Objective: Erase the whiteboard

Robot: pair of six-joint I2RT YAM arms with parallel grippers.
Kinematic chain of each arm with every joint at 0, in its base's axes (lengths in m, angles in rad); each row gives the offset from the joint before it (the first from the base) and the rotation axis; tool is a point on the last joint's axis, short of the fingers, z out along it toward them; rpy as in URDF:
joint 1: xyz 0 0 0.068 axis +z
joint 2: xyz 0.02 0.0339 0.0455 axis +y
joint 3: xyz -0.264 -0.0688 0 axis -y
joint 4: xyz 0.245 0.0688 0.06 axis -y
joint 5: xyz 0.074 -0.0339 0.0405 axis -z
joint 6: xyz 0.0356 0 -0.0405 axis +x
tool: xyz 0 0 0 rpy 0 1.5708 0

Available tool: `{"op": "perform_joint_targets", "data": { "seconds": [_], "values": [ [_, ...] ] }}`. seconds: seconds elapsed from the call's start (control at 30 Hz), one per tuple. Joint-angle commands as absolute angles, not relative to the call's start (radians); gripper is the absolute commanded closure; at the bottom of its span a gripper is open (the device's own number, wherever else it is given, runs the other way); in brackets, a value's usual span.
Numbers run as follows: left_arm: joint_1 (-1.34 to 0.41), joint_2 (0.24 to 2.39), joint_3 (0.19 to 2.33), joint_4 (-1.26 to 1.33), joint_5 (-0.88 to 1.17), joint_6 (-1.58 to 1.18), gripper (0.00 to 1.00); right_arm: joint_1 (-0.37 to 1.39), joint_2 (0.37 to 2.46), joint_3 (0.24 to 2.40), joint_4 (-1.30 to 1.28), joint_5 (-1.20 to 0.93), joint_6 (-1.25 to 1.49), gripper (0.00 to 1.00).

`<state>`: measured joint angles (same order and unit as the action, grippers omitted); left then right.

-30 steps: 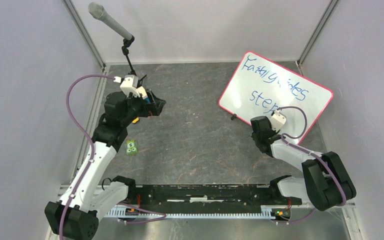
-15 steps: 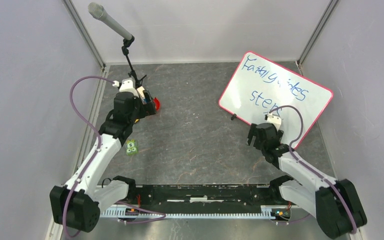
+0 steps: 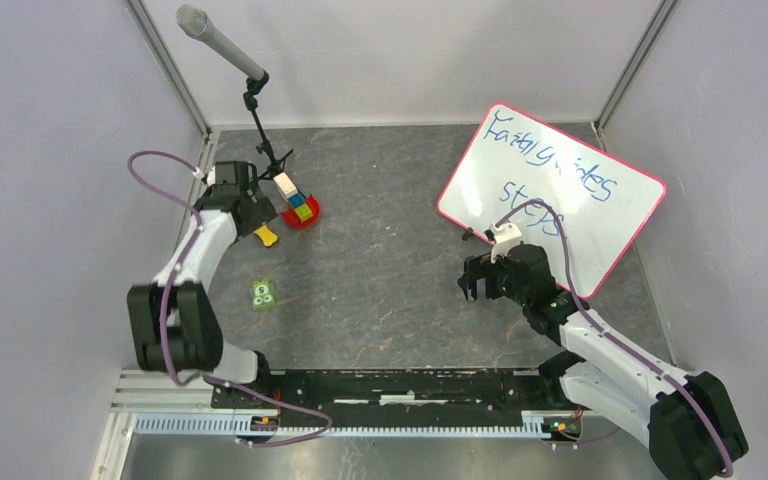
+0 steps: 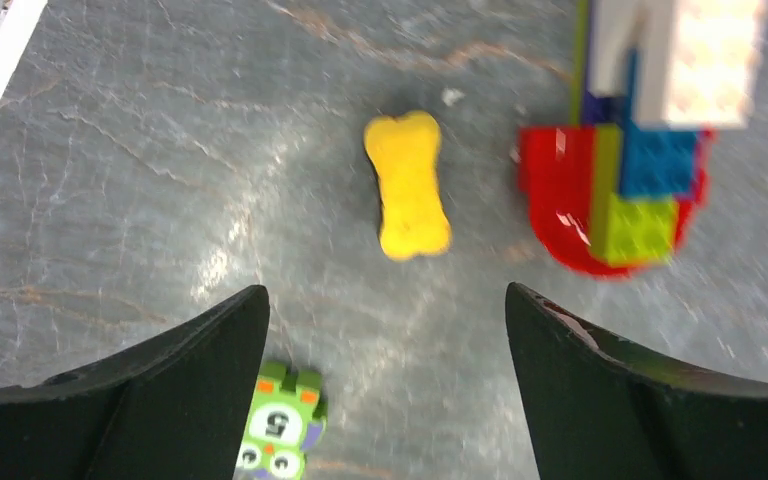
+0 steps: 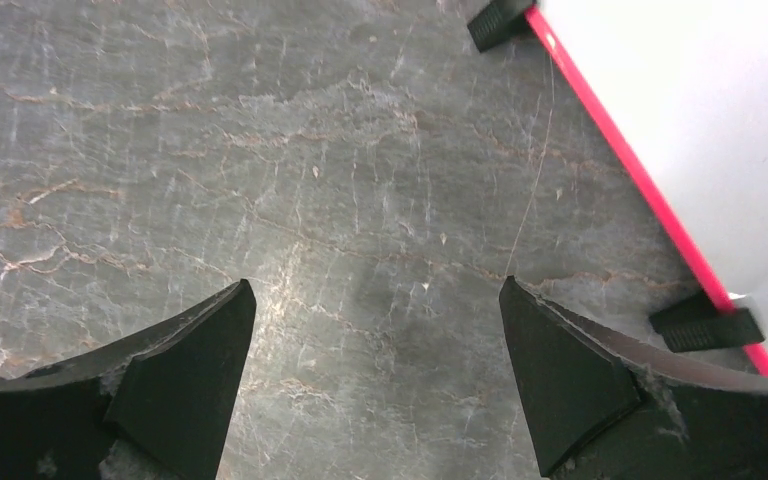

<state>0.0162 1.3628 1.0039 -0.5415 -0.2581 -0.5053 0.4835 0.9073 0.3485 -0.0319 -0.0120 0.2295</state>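
The whiteboard (image 3: 560, 180), white with a pink-red frame and blue handwriting, lies tilted at the back right. Its red edge and black feet show at the right of the right wrist view (image 5: 650, 190). My right gripper (image 3: 475, 282) hovers open just left of the board's near corner, over bare table (image 5: 375, 290), touching nothing. My left gripper (image 3: 247, 210) is open at the far left, above a yellow bone-shaped piece (image 4: 407, 185), with nothing between its fingers (image 4: 385, 295).
A red dish with stacked coloured blocks (image 3: 301, 210) (image 4: 610, 190) sits right of the left gripper. A green numbered block (image 3: 264, 292) (image 4: 278, 430) lies nearer the arms. A microphone on a stand (image 3: 217, 42) rises at the back left. Grey walls enclose the table.
My right gripper has drawn back leftward off the whiteboard and opened. My left arm has swung back to the left, uncovering the red dish with blocks.
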Motion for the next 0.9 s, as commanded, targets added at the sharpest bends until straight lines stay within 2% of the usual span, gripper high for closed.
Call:
{"op": "perform_joint_targets", "data": {
  "seconds": [0.0,0.17,0.33,0.67,0.87],
  "values": [
    [0.047,1.591,1.177,-0.629,-0.316,-0.575,0.1,0.494,0.884,0.416,-0.04,-0.009,0.191,0.02],
    [0.051,1.791,1.325,-0.674,-0.307,-0.621,0.24,0.495,0.849,0.422,-0.089,0.035,0.187,0.02],
    [0.052,1.84,1.36,-0.712,-0.316,-0.71,0.28,0.495,0.826,0.419,-0.116,0.066,0.185,0.02],
    [0.051,1.857,1.284,-0.701,-0.317,-0.767,0.28,0.495,0.844,0.443,-0.132,0.093,0.182,0.02],
    [0.051,1.891,1.294,-0.689,-0.287,-0.744,0.38,0.496,0.837,0.442,-0.143,0.112,0.184,0.02]
  ]
}}
